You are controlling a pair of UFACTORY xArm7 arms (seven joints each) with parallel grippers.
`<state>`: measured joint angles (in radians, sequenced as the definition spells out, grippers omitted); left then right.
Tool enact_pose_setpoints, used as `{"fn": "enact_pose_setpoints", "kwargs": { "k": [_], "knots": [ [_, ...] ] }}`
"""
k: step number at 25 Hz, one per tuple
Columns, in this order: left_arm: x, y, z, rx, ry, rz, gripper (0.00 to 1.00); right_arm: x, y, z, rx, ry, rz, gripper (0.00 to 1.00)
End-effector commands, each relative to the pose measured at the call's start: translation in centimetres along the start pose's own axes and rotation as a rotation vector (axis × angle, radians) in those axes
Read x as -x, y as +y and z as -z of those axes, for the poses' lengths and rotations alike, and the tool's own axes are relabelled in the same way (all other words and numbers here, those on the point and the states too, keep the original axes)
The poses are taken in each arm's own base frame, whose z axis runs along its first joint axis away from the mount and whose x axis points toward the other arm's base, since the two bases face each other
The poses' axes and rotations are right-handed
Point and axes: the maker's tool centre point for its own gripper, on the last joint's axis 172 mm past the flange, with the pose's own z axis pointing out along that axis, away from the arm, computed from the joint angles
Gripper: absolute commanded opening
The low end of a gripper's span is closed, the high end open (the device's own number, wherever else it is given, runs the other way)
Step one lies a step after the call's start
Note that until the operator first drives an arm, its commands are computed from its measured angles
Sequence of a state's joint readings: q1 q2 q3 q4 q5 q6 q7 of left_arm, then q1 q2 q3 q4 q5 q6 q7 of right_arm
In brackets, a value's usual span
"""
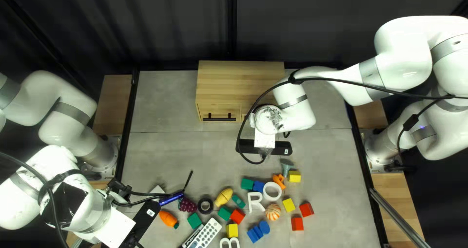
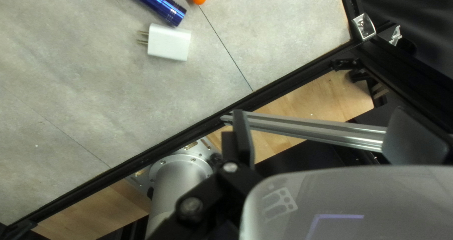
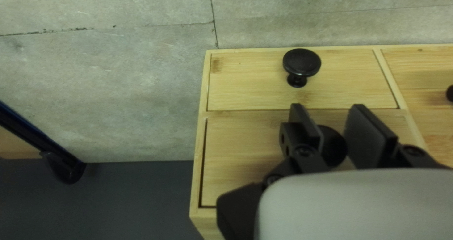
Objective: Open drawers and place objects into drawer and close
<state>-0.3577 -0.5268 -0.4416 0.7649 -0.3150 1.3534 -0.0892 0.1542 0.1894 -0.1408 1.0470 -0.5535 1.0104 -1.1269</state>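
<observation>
At the far side of the grey, stone-patterned worktop (image 1: 170, 106) stands a boxy pale-wood cabinet (image 1: 239, 79), straight grain on top. Toward the near edge, mixed objects: bumpy purple grape cluster (image 1: 187, 205), glossy yellow fruit (image 1: 224, 196), flat white ring (image 1: 272, 191), black ring (image 1: 205, 205), striped orange-and-white ball (image 1: 273, 212), white remote (image 1: 207, 232), coloured blocks. None of these is in either tool.

Right tool (image 1: 264, 139): in front of the cabinet, fingers apart; a round black knob (image 3: 333, 145) shows in the gap, contact with it cannot be told. Left tool (image 1: 114, 228): over the worktop's left border, fingers wide apart, holding nothing.

Edges: a black rail (image 1: 127, 121) bounds the worktop's left side. A broad grey stretch separates the cabinet from the objects; the right arm reaches across part of it.

View comparison: the right wrist view alone gives the knobs, including a mushroom-shaped black knob (image 3: 302, 63) on the neighbouring drawer front (image 3: 250, 82), which sits flush. The dark bar handle (image 1: 219, 119) shows only from the top left. The left wrist view exposes a white, rounded charger (image 2: 168, 42) and its metal prongs, beside the blue metallic torch (image 2: 155, 3).
</observation>
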Motion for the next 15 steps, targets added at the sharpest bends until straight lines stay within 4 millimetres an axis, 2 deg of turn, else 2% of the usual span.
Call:
{"fn": "enact_pose_setpoints", "kwargs": {
  "k": [1, 15],
  "knots": [
    [0.00, 0.00, 0.00, 0.000, 0.000, 0.000, 1.00, -0.07, -0.12, 0.27, 0.002, -0.003, 0.003, 0.15],
    [0.00, 0.00, 0.00, 0.000, 0.000, 0.000, 1.00, -1.00, -0.21, 0.12, 0.006, -0.004, 0.011, 0.11]
  ]
}}
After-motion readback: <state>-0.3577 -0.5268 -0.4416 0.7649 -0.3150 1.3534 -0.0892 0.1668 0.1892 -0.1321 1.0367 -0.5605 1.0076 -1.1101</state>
